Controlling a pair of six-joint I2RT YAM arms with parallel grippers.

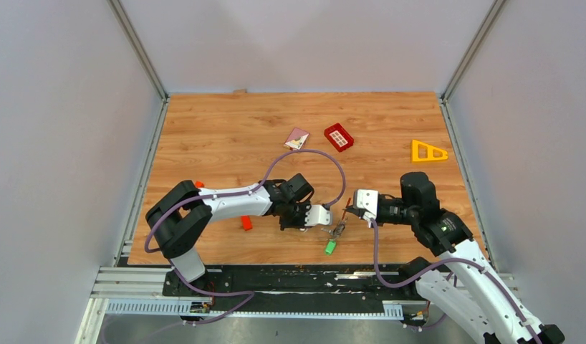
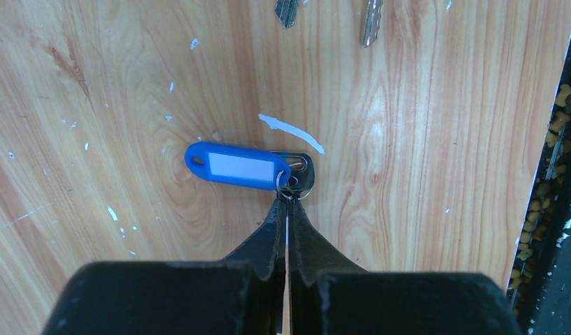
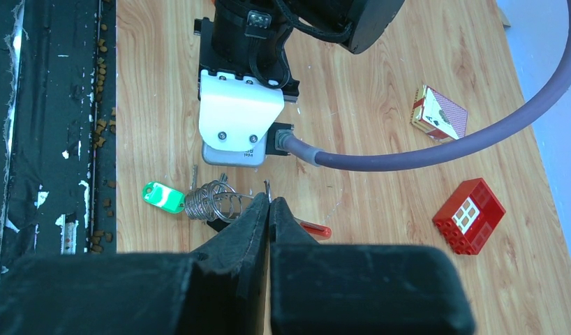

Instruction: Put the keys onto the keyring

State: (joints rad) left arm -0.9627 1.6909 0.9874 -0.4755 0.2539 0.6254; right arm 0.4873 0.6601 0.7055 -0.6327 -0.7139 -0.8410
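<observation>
One wooden table [image 1: 204, 129] and two robot arms, a left arm [image 1: 226, 203] and a right arm [image 1: 448, 236], with one keyring [image 3: 211, 202], one green-tagged key [image 1: 331, 246], one blue-tagged key [image 2: 237, 166], two bare key blades [image 2: 371, 21] at the left wrist view's top edge, one red gridded brick [image 1: 338, 137], one playing-card box [image 1: 296, 138], one yellow triangle [image 1: 428, 151], one small red block [image 1: 246, 223]

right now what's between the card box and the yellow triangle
The red gridded brick, close to the card box; the rest is bare wood up to the yellow triangle. Seen in the top view.
</observation>
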